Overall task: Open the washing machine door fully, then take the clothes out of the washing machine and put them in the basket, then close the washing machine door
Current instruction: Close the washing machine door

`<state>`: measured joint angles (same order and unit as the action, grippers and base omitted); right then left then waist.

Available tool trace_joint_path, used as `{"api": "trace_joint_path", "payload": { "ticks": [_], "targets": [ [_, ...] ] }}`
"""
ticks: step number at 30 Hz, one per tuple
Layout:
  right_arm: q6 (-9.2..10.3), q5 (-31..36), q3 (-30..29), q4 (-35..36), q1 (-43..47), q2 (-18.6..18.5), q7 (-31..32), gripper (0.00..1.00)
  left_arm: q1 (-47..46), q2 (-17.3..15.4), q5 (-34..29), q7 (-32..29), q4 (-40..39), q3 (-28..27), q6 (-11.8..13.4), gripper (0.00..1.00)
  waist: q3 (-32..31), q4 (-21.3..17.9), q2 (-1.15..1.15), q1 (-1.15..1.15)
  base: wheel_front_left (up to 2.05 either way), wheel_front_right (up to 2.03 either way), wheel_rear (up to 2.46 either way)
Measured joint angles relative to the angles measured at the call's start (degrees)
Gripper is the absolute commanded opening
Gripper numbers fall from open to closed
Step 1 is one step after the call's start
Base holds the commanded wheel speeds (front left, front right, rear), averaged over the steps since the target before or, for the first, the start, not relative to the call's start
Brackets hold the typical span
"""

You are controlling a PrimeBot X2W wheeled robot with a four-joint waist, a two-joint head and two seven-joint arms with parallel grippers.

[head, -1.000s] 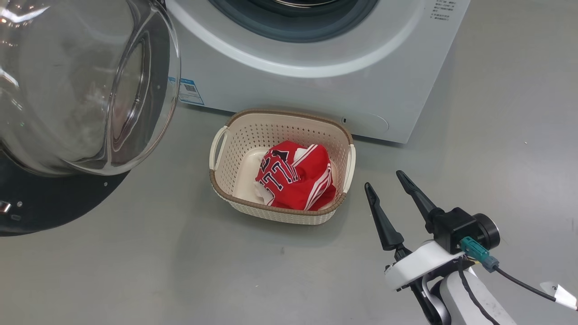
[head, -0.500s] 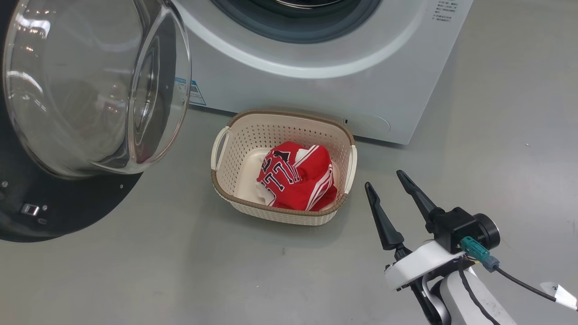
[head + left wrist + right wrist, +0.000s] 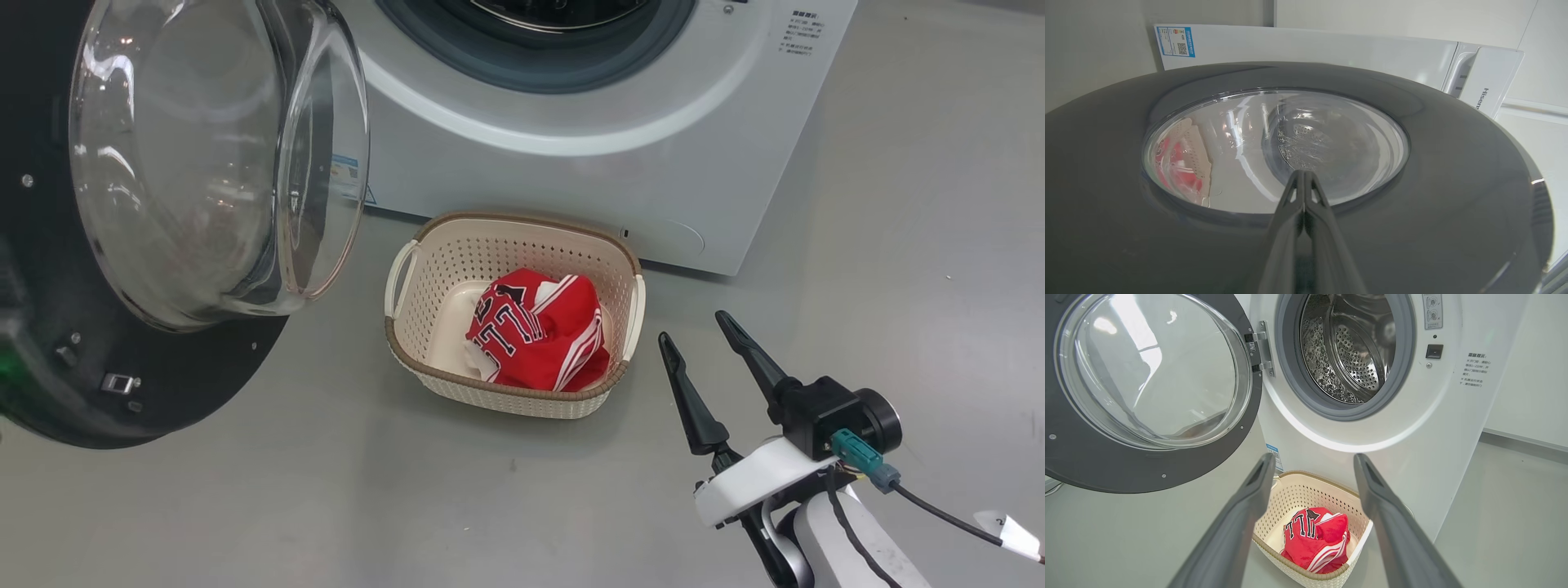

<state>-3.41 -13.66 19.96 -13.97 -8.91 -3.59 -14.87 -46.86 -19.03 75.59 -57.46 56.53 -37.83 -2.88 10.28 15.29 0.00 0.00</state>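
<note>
The washing machine door (image 3: 163,392) stands partly open at the left, its glass bowl (image 3: 212,155) bulging toward the washing machine (image 3: 588,163). My left gripper (image 3: 1303,173) is shut with nothing in it, its tips at the door's (image 3: 1453,183) outer face by the lower edge of the glass. The clothes (image 3: 535,331), red with white stripes, lie in the basket (image 3: 514,222) on the floor before the machine. My right gripper (image 3: 692,327) hangs open just right of the basket. Between its spread fingers (image 3: 1313,457) I see the basket (image 3: 1306,490), the clothes (image 3: 1316,537) and the bare steel drum (image 3: 1347,347).
Grey floor spreads around the basket and to the machine's right. The door's hinge (image 3: 1261,347) sits at the left of the machine's mouth. A white wall (image 3: 1527,367) rises at the right.
The door has swung rightward, toward the machine's mouth. The head view has shifted a little, so the basket sits slightly lower. My right gripper has stayed where it was, open.
</note>
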Motion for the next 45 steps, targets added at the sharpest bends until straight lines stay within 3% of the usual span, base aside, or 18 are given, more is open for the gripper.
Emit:
{"api": "trace_joint_path", "payload": {
  "ticks": [8, 27, 45],
  "targets": [
    [0.0, -0.34, 0.03, -0.18, 0.11, 0.03, 0.0, 1.0, 2.77, 1.38, 0.92, -3.08, -2.29, 0.52, -0.89, 0.0, -1.07, -0.07, 0.0, 0.0, 0.0, 0.0, 0.0],
    [0.01, -0.86, -0.12, -0.3, 1.25, 0.14, 0.0, 1.0, 7.21, 9.68, 2.68, -11.24, -10.37, 2.63, -1.53, 0.0, -2.81, 0.2, 0.0, 0.0, 0.0, 0.0, 0.0],
    [0.0, -1.04, 0.51, -0.4, 1.25, 0.26, 0.0, 1.0, 12.52, 17.28, 5.54, -13.06, -18.31, 2.63, -0.37, 0.0, -4.01, -1.97, 0.0, 0.0, 0.0, 0.0, 0.0]
  ]
}}
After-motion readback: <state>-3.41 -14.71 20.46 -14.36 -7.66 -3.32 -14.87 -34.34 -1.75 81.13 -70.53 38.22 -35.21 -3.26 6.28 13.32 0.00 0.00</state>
